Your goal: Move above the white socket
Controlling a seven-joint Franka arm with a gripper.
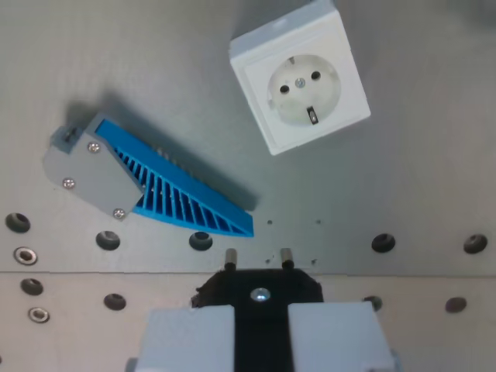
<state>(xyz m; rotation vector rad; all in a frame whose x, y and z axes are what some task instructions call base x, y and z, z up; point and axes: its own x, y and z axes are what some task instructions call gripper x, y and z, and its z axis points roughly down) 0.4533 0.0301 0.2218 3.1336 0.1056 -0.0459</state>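
Wrist view, single frame, looking down on a grey metal table (418,178).

Item 1: gripper (260,329), at 6 o'clock, bottom edge. Two pale grey fingers (190,337) closed against a black plug (260,293) held between them; a screw head shows on the plug's body, and its two metal pins point toward 12 o'clock.

Item 2: white socket (299,76), at 1 o'clock, upper part of the frame. Square housing, lying rotated on the table; round recess with two pin holes and earth contacts visible. Well apart from the plug, up and slightly toward the wrist view's right of it.

Item 3: blue ribbed wedge (182,190) with a grey end plate (89,174), at 9 to 10 o'clock. Plate fastened by three visible screws. Lies flat, apart from both socket and plug.

Item 4: row of dark holes (383,242) across the table, running 9 to 3 o'clock just above the plug pins; further holes below a seam line.
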